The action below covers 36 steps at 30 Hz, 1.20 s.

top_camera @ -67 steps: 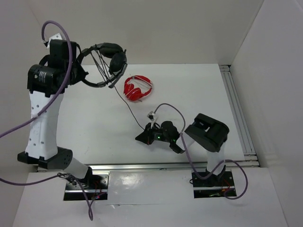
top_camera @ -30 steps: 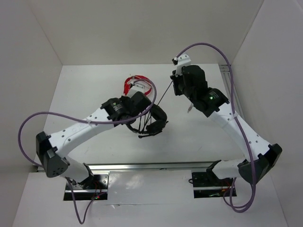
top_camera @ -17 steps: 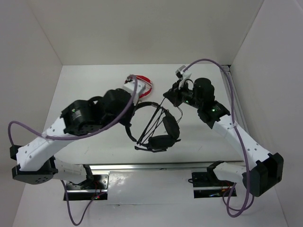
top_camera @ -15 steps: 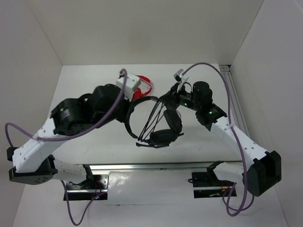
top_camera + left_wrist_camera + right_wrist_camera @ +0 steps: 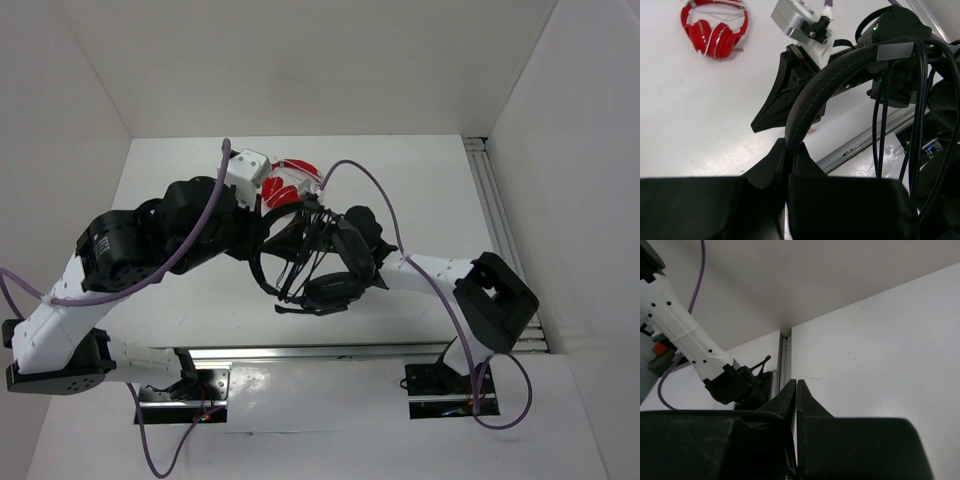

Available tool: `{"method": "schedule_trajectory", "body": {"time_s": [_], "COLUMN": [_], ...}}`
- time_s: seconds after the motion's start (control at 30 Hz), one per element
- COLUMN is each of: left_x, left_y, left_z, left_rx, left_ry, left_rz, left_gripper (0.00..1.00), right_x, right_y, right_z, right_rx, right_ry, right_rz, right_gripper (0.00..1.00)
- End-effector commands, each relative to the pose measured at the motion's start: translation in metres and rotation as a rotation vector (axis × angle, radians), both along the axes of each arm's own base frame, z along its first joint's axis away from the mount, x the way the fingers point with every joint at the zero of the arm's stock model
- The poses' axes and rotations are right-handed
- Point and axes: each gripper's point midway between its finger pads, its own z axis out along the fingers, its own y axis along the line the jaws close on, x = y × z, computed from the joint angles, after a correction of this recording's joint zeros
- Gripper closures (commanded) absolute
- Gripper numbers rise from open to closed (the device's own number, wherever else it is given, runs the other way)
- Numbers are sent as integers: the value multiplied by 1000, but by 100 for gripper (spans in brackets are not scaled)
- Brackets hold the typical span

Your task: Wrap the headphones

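Here, left gripper (image 5: 788, 150) clamped on headband (image 5: 825, 82) of headphones (image 5: 335, 290); right gripper (image 5: 796, 385) pinched together, seemingly on cable (image 5: 879, 135). Pull cable taut, lay turns evenly round headband, hold left steady.

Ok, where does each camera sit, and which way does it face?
Top external: above and behind the robot, looking down on the table; left arm and right arm show, meeting at the headphones.
Left wrist: looks past the left gripper, shut on the headband, toward the red headphones and the right gripper.
Right wrist: looks along its shut fingers across the table to a wall; a white arm link shows left.
Shared: top external and left wrist both show the red headphones.
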Motion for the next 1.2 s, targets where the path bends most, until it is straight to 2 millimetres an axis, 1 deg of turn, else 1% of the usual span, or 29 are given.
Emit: {"method": "schedule_trajectory", "body": {"time_s": [0.0, 0.03, 0.07, 0.1, 0.13, 0.17, 0.2, 0.23, 0.27, 0.3, 0.37, 0.43, 0.47, 0.5, 0.57, 0.6, 0.7, 0.73, 0.77, 0.8, 0.83, 0.93, 0.97, 1.0, 1.03, 1.1, 1.13, 1.17], "left_x": [1, 1, 0, 1, 2, 1, 1, 0, -1, -2, -1, -1, -3, -3, -1, -1, -1, -2, -2, -2, -2, -1, -1, -1, -1, -1, -1, 0], "left_y": [-2, 4, 11, 13, 14, 15, 15, 18, 16, 15, 14, 13, 17, 16, 18, 20, 20, 25, 25, 25, 25, 27, 27, 27, 27, 29, 29, 30], "left_z": [71, 70, 71, 68, 68, 66, 66, 68, 64, 64, 60, 60, 60, 57, 57, 55, 56, 56, 56, 56, 56, 59, 59, 59, 59, 57, 57, 58], "left_rx": [-354, -366, -367, -362, -360, -356, -356, -364, -356, -357, -348, -347, -347, -339, -337, -326, -333, -331, -331, -331, -331, -338, -346, -346, -346, -336, -336, -334], "left_ry": [-81, -74, -81, -73, -79, -69, -69, -73, -65, -61, -56, -56, -56, -53, -57, -57, -52, -56, -56, -56, -56, -64, -58, -58, -58, -60, -60, -64], "left_rz": [82, 110, 124, 138, 150, 154, 154, 154, 146, 138, 138, 138, 138, 139, 148, 157, 161, 169, 169, 169, 169, 177, 181, 181, 181, 192, 192, 200], "left_gripper": [100, 100, 100, 100, 100, 100, 100, 100, 100, 100, 100, 100, 100, 100, 100, 100, 100, 100, 100, 100, 100, 100, 100, 100, 100, 100, 100, 100], "right_x": [17, 17, 16, 12, 11, 5, 0, -3, -6, -5, -9, -4, -4, -3, -2, 2, 2, 0, -1, -1, -2, -1, -5, -5, -5, -4, -9, -9], "right_y": [9, 11, 12, 15, 15, 19, 23, 25, 29, 30, 32, 32, 32, 31, 31, 29, 29, 28, 26, 26, 25, 24, 25, 25, 25, 26, 27, 27], "right_z": [1, -7, -8, -21, -25, -26, -38, -38, -41, -47, -49, -51, -54, -56, -62, -62, -62, -67, -71, -68, -73, -73, -77, -75, -80, -83, -87, -87], "right_rx": [59, 61, 69, 56, 62, 63, 49, 49, 48, 39, 31, 27, 15, 8, -14, -13, -13, -23, -30, -22, -30, -25, -33, -25, -33, -34, -42, -42], "right_ry": [27, 47, 50, 72, 79, 77, 93, 94, 97, 105, 112, 108, 118, 116, 124, 125, 125, 132, 138, 132, 138, 136, 144, 137, 144, 145, 150, 150], "right_rz": [-39, -36, -24, -12, -10, 6, 8, 17, 19, 18, 27, 1, 0, -11, -13, -22, -22, -23, -23, -23, -23, -32, -31, -30, -31, -31, -22, -22], "right_gripper": [90, 89, 87, 83, 81, 79, 76, 74, 71, 71, 71, 71, 71, 71, 71, 71, 71, 71, 71, 71, 71, 70, 70, 70, 70, 70, 68, 68]}}
